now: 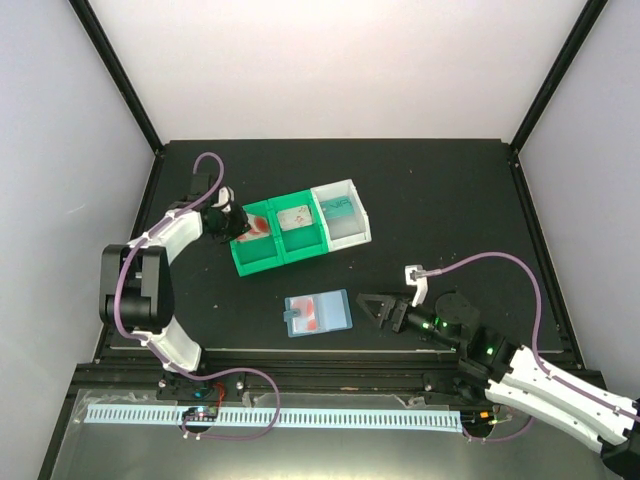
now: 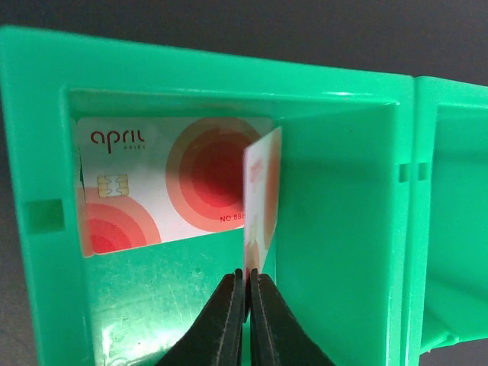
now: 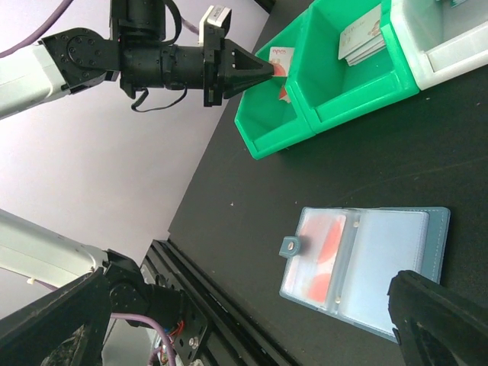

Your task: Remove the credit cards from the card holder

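Observation:
The light-blue card holder [image 1: 317,312] lies open and flat on the black table, and a red-marked card [image 3: 320,252] shows in its left pocket. My left gripper [image 2: 249,274] is over the leftmost green bin [image 1: 255,250], shut on a whitish credit card with red marks [image 2: 261,198] held edge-on. A second such card [image 2: 168,187] leans against that bin's back wall. My right gripper [image 1: 366,305] stands open just right of the holder [image 3: 381,267], with nothing between its fingers.
Three joined bins stand behind the holder. The middle green bin [image 1: 298,228] holds whitish cards [image 3: 358,34], and the white bin [image 1: 342,212] holds a teal card. The table's near rail [image 3: 198,305] runs below the holder. The enclosure walls rise on each side.

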Robot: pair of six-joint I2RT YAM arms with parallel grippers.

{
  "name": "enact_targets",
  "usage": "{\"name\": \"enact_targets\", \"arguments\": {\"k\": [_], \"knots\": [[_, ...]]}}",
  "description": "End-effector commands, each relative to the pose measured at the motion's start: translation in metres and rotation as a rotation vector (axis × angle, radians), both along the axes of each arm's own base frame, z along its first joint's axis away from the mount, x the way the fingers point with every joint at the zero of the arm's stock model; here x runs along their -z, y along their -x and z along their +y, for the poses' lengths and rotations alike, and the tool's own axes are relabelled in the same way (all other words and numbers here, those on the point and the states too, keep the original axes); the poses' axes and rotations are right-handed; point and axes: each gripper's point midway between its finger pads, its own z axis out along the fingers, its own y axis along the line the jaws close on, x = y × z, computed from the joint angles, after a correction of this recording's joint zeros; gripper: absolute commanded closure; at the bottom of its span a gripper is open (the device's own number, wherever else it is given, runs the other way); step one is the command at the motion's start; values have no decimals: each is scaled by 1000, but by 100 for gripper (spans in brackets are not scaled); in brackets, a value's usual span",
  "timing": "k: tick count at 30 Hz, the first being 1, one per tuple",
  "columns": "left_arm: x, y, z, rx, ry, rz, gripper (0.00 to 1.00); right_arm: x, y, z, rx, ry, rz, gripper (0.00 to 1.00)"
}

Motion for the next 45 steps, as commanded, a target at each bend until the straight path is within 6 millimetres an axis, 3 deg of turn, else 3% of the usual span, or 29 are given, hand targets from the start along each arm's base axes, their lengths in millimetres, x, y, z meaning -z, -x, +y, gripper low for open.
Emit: {"name": "enact_targets", "arguments": {"k": [1,11,23,28,35,40,45], "knots": [[-7,-13,7,-13,-25,-38,90,-10,-4,0,18,-15,-38,0],[-19,-10,12,-24,-53,-54,71,-4,-3,-3,26,-11,-22,0],[-69,-1,9,-8,-37,-158,58,-1,-6,-18,82,49,-29,0],[-74,-2,-6,69,20,-212,75,-7,-8,-20,94,45,-29,0],[-41,-13,-6,89,-29,-140,94,-16,-10,-18,106,2,-36,0],[-26,-21,-10,115,-70,-115,99,-18,-13,-18,116,15,-43,0],[-13,-26,5,74,-172,-55,98,-15,-13,-17,115,23,-35,0]]}}
